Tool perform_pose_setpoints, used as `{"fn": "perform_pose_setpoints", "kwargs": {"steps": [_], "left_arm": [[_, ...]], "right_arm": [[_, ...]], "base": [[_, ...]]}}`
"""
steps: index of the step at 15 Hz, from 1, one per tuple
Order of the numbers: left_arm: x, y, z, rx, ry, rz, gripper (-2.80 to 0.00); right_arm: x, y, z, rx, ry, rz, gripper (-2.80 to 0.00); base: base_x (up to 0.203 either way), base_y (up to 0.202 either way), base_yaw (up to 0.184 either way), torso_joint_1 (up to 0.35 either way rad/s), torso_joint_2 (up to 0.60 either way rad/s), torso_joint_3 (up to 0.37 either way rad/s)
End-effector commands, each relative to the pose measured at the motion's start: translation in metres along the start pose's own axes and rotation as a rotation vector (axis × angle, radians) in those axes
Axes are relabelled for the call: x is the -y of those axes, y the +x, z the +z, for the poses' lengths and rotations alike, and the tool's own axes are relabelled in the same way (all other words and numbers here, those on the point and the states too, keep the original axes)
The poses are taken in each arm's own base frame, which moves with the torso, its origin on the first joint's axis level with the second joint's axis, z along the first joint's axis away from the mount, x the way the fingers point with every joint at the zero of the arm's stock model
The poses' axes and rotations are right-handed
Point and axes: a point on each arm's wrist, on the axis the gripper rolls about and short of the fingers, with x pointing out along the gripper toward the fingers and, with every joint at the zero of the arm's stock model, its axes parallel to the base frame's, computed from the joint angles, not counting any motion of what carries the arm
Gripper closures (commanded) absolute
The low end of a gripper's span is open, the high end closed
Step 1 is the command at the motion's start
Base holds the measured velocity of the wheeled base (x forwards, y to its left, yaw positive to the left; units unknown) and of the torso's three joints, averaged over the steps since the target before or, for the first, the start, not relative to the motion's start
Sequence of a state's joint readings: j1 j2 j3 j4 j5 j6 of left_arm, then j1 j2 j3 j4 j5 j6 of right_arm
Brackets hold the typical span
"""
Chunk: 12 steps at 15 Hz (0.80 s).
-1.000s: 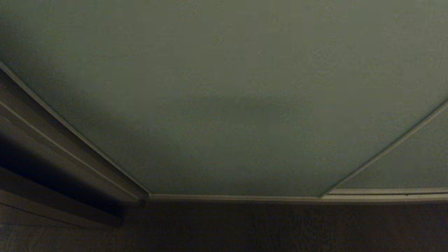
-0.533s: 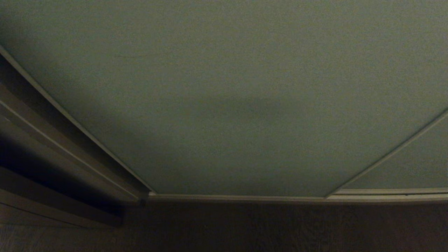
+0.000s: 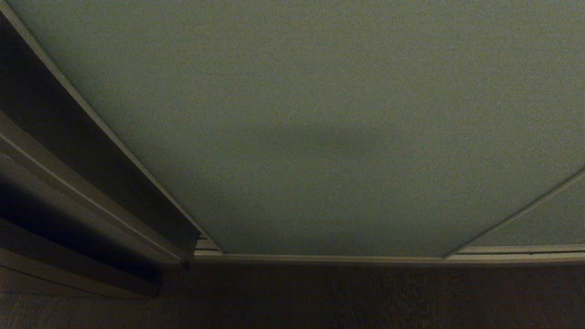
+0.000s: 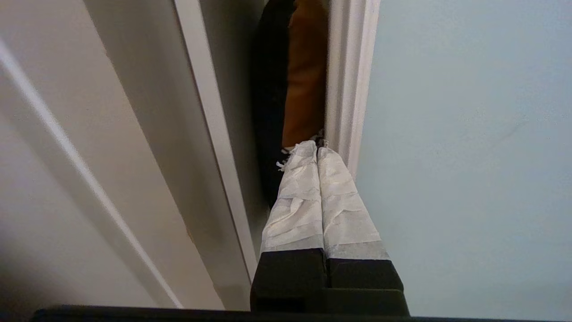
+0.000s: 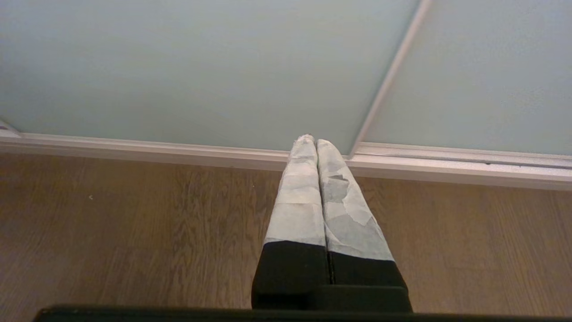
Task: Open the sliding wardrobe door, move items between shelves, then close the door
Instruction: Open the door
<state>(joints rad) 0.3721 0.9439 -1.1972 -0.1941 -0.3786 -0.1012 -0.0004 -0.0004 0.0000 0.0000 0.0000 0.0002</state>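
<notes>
The sliding wardrobe door (image 3: 320, 114) is a pale grey-green panel that fills most of the head view, with a dark gap along its left edge. In the left wrist view my left gripper (image 4: 316, 150) is shut with nothing in it. Its taped fingertips sit in that gap, against the door's silvery edge frame (image 4: 348, 89). My right gripper (image 5: 312, 141) is shut and empty, hanging low in front of the door's bottom rail (image 5: 178, 152). Neither gripper shows in the head view. The shelves are out of view.
Inside the gap stands something black and brown (image 4: 304, 80). The wardrobe's side frame (image 3: 68, 183) borders the gap on the left. A second door panel (image 3: 548, 219) overlaps at the right. The wooden floor (image 5: 134, 223) runs up to the rail.
The door's left edge has slid to the right, and the dark gap beside the side frame has widened. A short piece of the bottom rail now shows at the corner.
</notes>
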Motion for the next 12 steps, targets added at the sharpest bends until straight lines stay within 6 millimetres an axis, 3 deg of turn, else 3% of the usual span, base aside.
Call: {"fn": "perform_pose_setpoints", "kwargs": {"steps": [1,2,4,9,12], "left_arm": [[0.01,-0.023,0.013,0.053,0.02,0.006,0.0],[0.013,-0.03,0.012,0.048,0.022,0.014,0.0],[0.009,-0.024,0.001,0.0,0.003,0.016,0.0],[-0.011,0.019,-0.031,-0.146,-0.052,0.019,0.0],[-0.02,0.046,-0.041,-0.197,-0.083,-0.094,0.0]], "right_arm": [[0.0,0.0,0.0,0.0,0.0,-0.001,0.0],[0.0,0.0,0.0,0.0,0.0,0.0,0.0],[0.0,0.0,0.0,0.0,0.0,0.0,0.0],[0.0,0.0,0.0,0.0,0.0,0.0,0.0],[0.0,0.0,0.0,0.0,0.0,0.0,0.0]], "base": [[0.0,0.0,0.0,0.0,0.0,0.0],[0.0,0.0,0.0,0.0,0.0,0.0],[0.0,0.0,0.0,0.0,0.0,0.0],[0.0,0.0,0.0,0.0,0.0,0.0],[0.0,0.0,0.0,0.0,0.0,0.0]]}}
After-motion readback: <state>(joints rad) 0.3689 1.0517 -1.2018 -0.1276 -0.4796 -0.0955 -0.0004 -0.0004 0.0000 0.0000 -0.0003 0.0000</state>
